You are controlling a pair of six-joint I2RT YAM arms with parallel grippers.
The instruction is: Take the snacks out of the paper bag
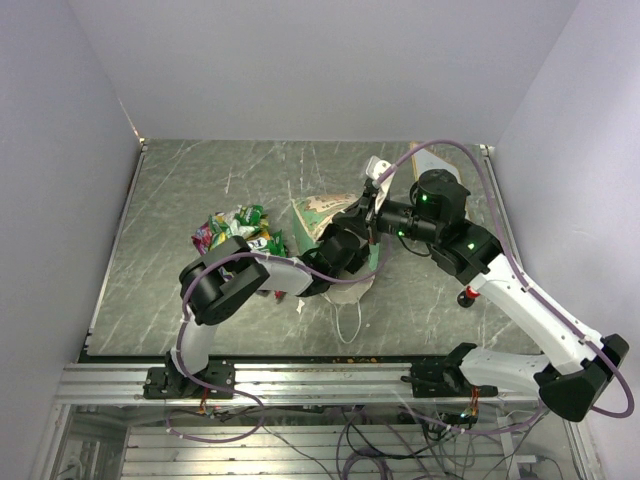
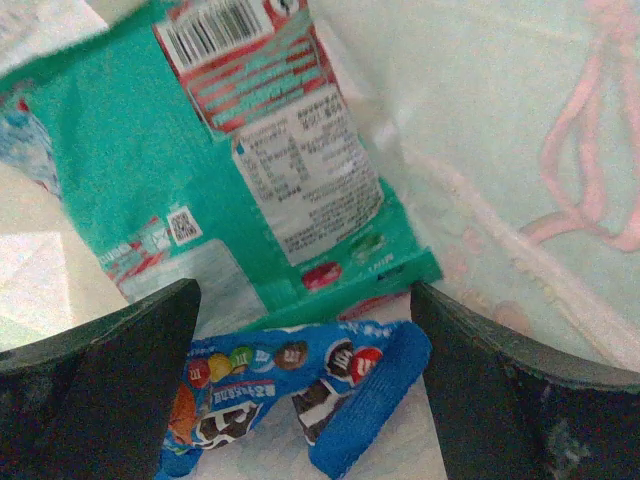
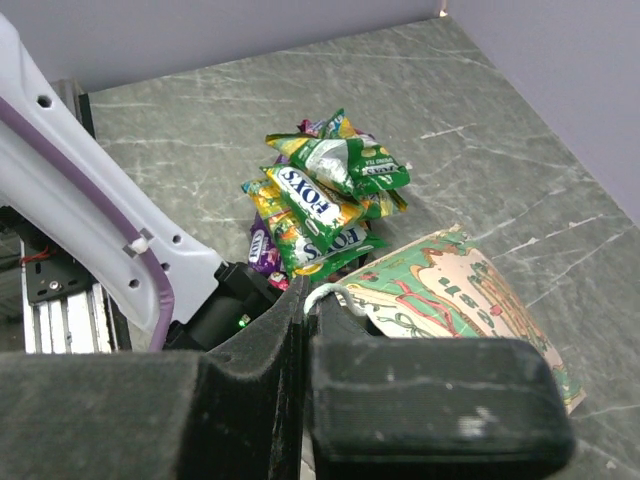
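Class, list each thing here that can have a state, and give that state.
paper bag: on its side, mouth open.
left gripper: open, inside the bag.
right gripper: shut on the bag's handle.
teal packet: inside the bag.
blue packet: inside the bag, bent.
snack pile: out, heaped on the table.

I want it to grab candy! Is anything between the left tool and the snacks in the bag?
Nothing visible. The left tool is open inside the bag, a blue packet lying between its fingers, a teal packet just beyond.
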